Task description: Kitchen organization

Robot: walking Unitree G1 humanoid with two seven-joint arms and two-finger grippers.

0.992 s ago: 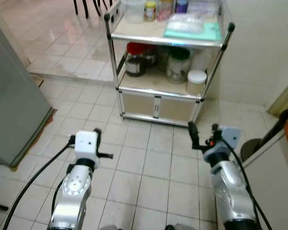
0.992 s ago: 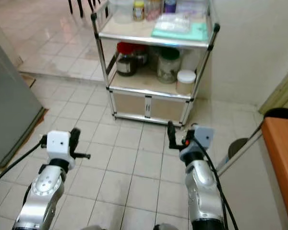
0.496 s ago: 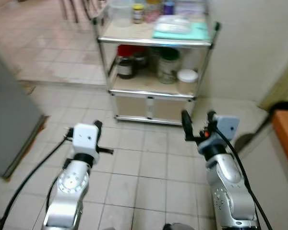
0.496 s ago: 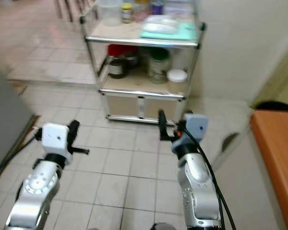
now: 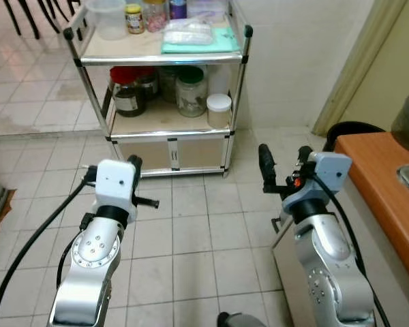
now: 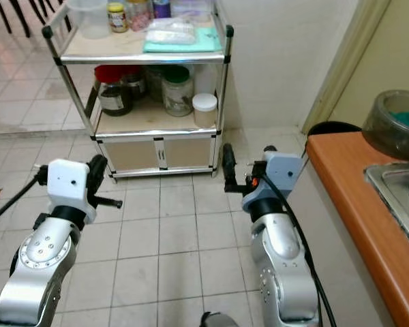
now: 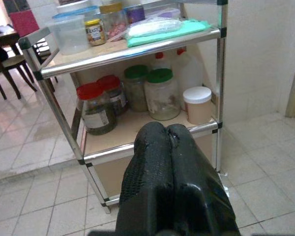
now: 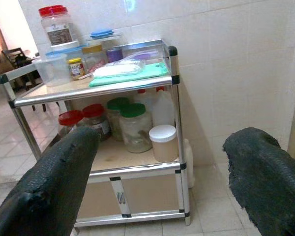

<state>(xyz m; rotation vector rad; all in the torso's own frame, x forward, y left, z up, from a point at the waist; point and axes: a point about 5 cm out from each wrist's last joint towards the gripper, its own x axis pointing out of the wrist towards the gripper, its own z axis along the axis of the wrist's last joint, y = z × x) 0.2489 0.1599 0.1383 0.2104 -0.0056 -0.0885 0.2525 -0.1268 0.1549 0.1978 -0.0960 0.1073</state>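
1. The left gripper (image 7: 169, 140) was raised at about chest height, its two black fingers pressed together with nothing between them (likely a carrying posture for walking, not a reach).

2. The right gripper (image 5: 284, 167) was raised level with it, fingers spread wide and empty. That suggested it was the one readied for a grasp, though nothing was yet near enough to take.

3. Straight ahead of both grippers, and well apart from them across bare floor tiles (image 5: 191, 235), stood the metal shelf cart (image 5: 240, 60) against the white tiled wall, which kept it out of the walkway.

4. On its top shelf, beyond and above the fingertips, lay a green cloth (image 6: 198, 42) with a clear bag (image 6: 167, 27) on it; small jars and a clear tub (image 6: 88, 15) were crowded at the end farther from the wall.

5. The middle shelf, directly in line with the left gripper, held red-lidded jars (image 7: 94, 108), green-lidded jars (image 7: 160, 93) and a short white-lidded container (image 7: 199, 104) at the wall end.

6. To the right gripper's outer side ran an orange counter (image 6: 354, 204) with a sink edge (image 6: 399, 191) and a glass bowl (image 6: 395, 122).

7. Judging by the task, the cart's contents were what needed tidying, but the robot was turning right, toward the counter.
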